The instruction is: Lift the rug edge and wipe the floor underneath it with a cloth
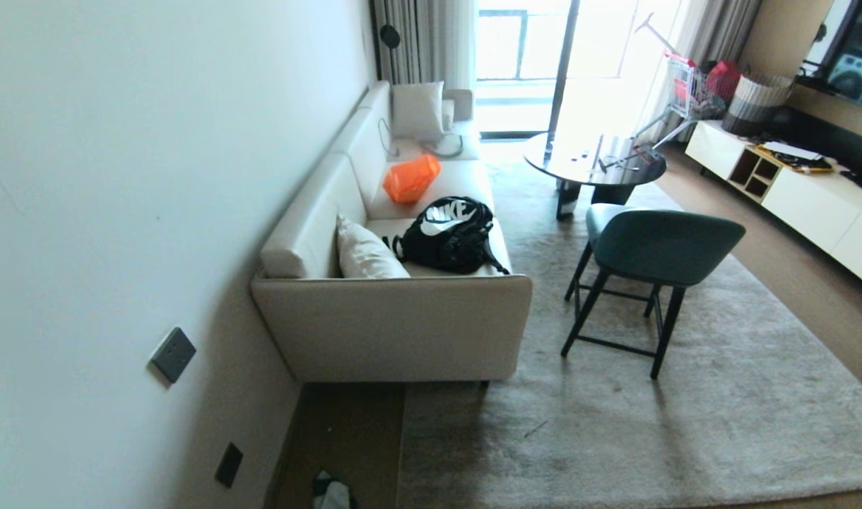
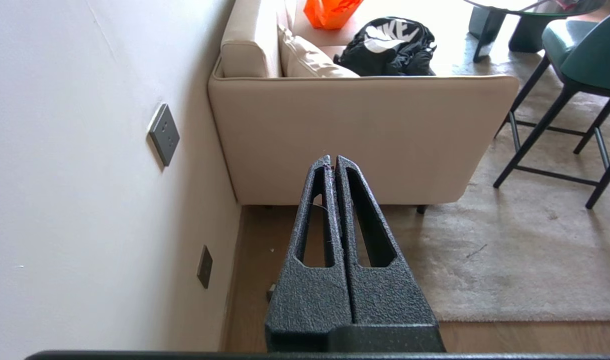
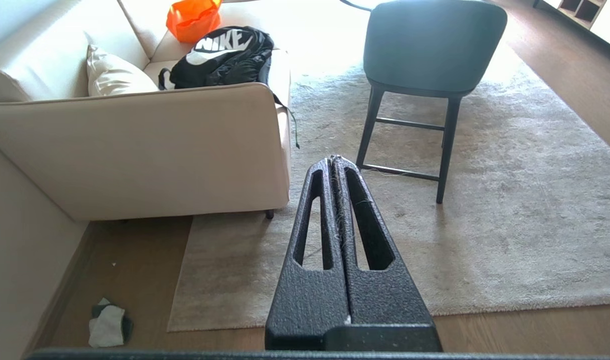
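Left pincer (image 2: 333,160) and right pincer (image 3: 333,160) both empty, fingers pressed together, parked side by side.

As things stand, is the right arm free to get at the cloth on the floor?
Probably yes: the cloth lies on bare floor beside the rug corner, nothing over it, but the shut right tool hangs well above.
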Robot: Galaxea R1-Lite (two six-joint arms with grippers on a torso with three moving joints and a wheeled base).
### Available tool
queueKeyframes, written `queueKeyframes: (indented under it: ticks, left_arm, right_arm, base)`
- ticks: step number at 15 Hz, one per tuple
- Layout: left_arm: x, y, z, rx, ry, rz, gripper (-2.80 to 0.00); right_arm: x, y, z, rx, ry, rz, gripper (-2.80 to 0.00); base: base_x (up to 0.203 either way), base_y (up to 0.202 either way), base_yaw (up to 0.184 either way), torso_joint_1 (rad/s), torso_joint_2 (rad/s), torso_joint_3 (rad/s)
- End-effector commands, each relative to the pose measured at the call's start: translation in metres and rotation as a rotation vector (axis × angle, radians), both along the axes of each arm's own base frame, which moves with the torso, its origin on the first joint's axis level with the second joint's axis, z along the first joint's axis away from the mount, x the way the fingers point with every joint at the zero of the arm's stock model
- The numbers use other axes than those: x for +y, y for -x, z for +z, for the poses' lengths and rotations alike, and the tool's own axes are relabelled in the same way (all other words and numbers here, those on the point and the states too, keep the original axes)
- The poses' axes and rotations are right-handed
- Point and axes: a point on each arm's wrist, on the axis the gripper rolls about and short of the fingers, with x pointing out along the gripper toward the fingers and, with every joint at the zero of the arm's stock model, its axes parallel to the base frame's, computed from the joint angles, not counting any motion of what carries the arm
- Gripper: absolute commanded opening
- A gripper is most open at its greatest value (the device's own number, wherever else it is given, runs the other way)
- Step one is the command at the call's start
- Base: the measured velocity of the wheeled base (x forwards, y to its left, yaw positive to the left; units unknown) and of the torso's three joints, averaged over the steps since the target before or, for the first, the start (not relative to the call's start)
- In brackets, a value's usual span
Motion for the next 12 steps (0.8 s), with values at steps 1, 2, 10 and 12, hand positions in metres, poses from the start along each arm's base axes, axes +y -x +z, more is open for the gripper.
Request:
queueKeyframes:
  ticks: [1,2,10,12]
  left_arm:
    - [0.0000,0.0000,0.0000,0.000,0.000,0.000,-2.80]
    - [0.0000,0.0000,0.0000,0.000,0.000,0.000,-2.80]
    - [0.0000,0.0000,0.0000,0.000,0.000,0.000,-2.80]
    - [0.0000,0.0000,0.0000,0.000,0.000,0.000,-2.80]
  right_arm:
    - [0.0000,-0.0001,0.0001,0.001,0.000,0.000,-2.80]
    - [0.0000,-0.0001,0.0001,0.001,0.000,0.000,-2.80]
    - [0.0000,-0.0001,0.0001,0.000,-0.002,0.000,-2.80]
    - [0.0000,-0.0001,0.0001,0.000,-0.002,0.000,-2.80]
  base:
    - [0.000,0.000,0.000,0.000,0.00,0.000]
    - [0.000,0.000,0.000,0.000,0.00,0.000]
    - [0.000,0.000,0.000,0.000,0.00,0.000]
    - [0.000,0.000,0.000,0.000,0.00,0.000]
